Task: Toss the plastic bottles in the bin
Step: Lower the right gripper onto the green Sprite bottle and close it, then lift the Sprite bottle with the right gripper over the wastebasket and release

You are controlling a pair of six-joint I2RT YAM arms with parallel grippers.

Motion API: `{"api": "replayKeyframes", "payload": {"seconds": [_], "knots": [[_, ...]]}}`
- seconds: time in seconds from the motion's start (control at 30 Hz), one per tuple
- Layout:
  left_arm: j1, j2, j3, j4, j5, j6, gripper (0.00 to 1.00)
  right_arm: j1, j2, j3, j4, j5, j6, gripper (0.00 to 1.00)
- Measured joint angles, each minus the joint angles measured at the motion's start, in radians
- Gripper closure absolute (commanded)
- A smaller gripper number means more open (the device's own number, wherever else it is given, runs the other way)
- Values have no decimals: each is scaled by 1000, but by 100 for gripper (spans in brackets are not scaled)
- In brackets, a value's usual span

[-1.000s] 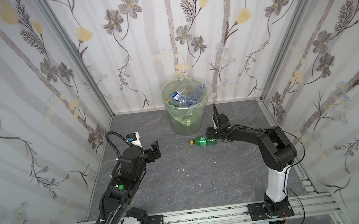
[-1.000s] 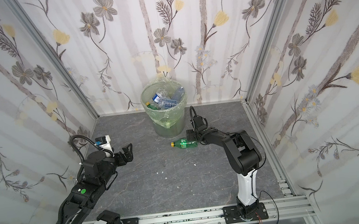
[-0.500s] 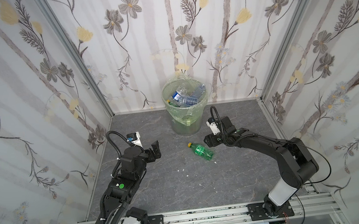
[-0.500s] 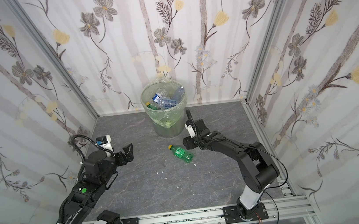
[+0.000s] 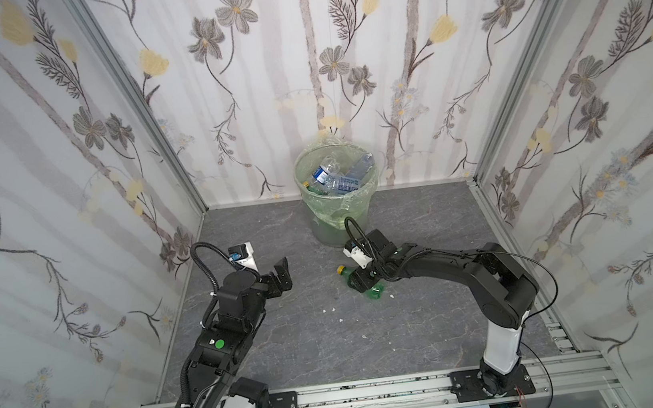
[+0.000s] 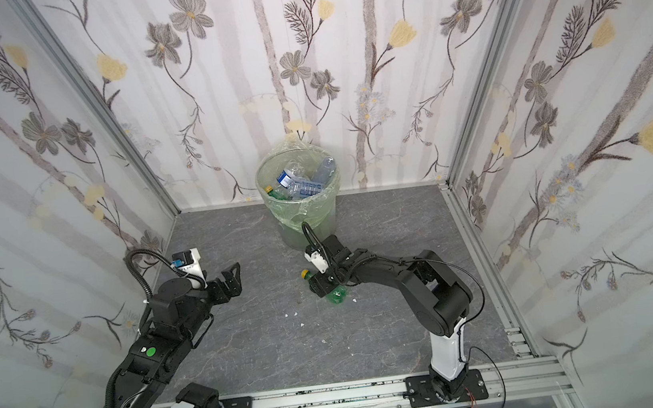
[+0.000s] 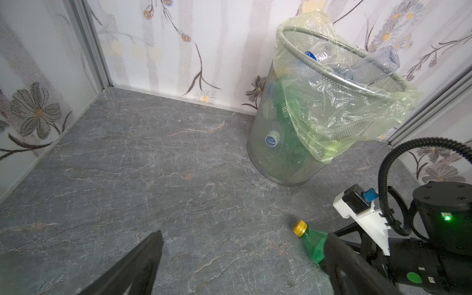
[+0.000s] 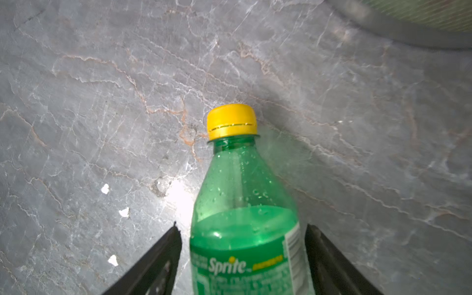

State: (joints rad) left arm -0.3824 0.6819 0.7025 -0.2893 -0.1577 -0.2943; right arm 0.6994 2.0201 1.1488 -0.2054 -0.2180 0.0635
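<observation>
Near the bin (image 5: 328, 230), a green bottle (image 8: 242, 194) lies between the right hand's (image 5: 360, 278) spread fingers (image 8: 163, 255). The left hand (image 5: 281, 276) is spread wide.

The bottle (image 8: 242, 204) is glossy translucent green plastic, beaded with droplets inside, under a smooth yellow plastic cap (image 8: 232, 121), the bin (image 7: 265, 163) is fine grey metal mesh lined with a thin crinkled plastic bag (image 7: 332, 109), the floor (image 7: 153, 166) matt, veined and stone-like
</observation>
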Motion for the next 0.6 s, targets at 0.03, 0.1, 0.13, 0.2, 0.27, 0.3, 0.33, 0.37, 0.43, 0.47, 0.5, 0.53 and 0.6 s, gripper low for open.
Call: {"api": "replayKeyframes", "payload": {"seconds": [0.03, 0.1, 0.13, 0.2, 0.27, 0.3, 0.33, 0.37, 0.43, 0.47, 0.5, 0.53, 0.6], "knots": [[0, 2, 0, 0, 0, 0, 0, 4, 4, -1, -7, 1, 0, 28], [0, 8, 0, 0, 0, 0, 0, 10, 7, -5, -11, 7, 11, 34], [0, 12, 0, 0, 0, 0, 0, 14, 7, -11, -10, 8, 11, 38], [0, 15, 0, 0, 0, 0, 0, 19, -4, -26, 1, 8, 22, 45], [0, 19, 2, 1, 0, 0, 0, 21, -34, -52, 1, 8, 34, 49], [0, 20, 3, 2, -1, 0, 0, 23, -58, -66, 1, 8, 34, 50], [0, 21, 3, 1, -4, 0, 0, 23, -87, -81, 8, 7, 37, 51], [0, 23, 3, 2, -6, 0, 0, 23, -118, -95, 18, 7, 41, 51], [0, 27, 3, 2, -7, 0, 0, 23, -200, -123, 43, 3, 41, 56], [0, 29, 3, 2, -7, 0, 0, 23, -235, -131, 50, 4, 42, 57], [0, 32, 3, 2, -7, 0, 0, 23, -286, -140, 62, 6, 44, 58], [0, 34, 3, 2, -7, 0, 0, 23, -335, -147, 76, 8, 52, 58], [0, 37, 3, 2, -7, 0, 0, 23, -445, -170, 108, 12, 51, 58]]}}
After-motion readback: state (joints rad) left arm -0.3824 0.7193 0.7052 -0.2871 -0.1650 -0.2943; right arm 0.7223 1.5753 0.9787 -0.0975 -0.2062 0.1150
